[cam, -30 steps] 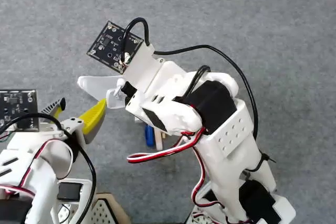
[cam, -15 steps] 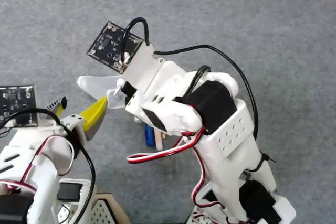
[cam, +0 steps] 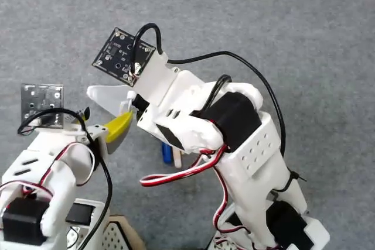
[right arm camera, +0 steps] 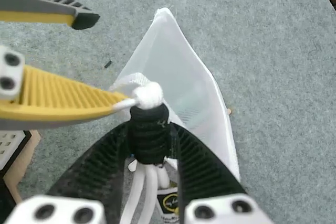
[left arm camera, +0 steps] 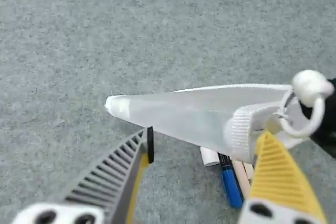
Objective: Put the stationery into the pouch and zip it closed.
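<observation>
Presently the pouch (left arm camera: 194,114) hangs over the worktop (left arm camera: 79,35), the right gripper (right arm camera: 150,131) fingers clamped on its zip end. The left gripper (left arm camera: 207,139) fingers are spread apart beside it. Pens (left arm camera: 229,179) lie underneath.

I am looking down on a grey table (cam: 304,45), and a perforated board (cam: 111,236) with a wooden rim is sitting at seven o'clock.

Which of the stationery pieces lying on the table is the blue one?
The blue pen, partly beneath the pouch, between the short white piece and the pale wooden sticks; no other piece is blue.
</observation>
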Tool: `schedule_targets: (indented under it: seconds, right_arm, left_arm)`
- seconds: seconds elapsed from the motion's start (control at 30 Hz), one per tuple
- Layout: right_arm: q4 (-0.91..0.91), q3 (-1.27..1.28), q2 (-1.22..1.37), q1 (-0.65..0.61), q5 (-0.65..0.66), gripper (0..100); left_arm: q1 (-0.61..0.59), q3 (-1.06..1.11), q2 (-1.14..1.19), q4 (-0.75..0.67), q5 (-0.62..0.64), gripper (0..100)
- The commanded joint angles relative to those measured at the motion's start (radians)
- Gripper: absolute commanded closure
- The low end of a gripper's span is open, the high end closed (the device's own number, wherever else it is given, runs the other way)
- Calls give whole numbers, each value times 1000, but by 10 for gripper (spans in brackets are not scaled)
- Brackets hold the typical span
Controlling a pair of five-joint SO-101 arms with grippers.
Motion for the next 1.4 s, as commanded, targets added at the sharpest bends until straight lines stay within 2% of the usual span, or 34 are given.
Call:
schedule_targets:
  seconds: [0.0, 0.2, 0.5, 0.87, 0.97, 1.2, 1.37]
  right_arm:
    - [-9, -4, -24, -11, 0, 987]
    - [-9, -4, -28, -11, 0, 987]
    - [-9, -4, -28, -11, 0, 987]
    - [-8, -4, -30, -8, 0, 987]
    - [-8, -4, -30, -8, 0, 987]
    - [-6, -4, -30, -3, 5, 987]
    - [0, -4, -30, 80, 6, 987]
  left_arm:
    - [13, 15, 11, -43, -23, 683]
    - [13, 47, 8, -83, -23, 690]
    - [15, 79, 5, -120, -89, 866]
    - [19, 79, 9, -120, -92, 880]
    - [21, 79, 11, -120, -94, 975]
    - [18, 76, 11, -120, -94, 973]
    - [16, 76, 11, -117, -94, 973]
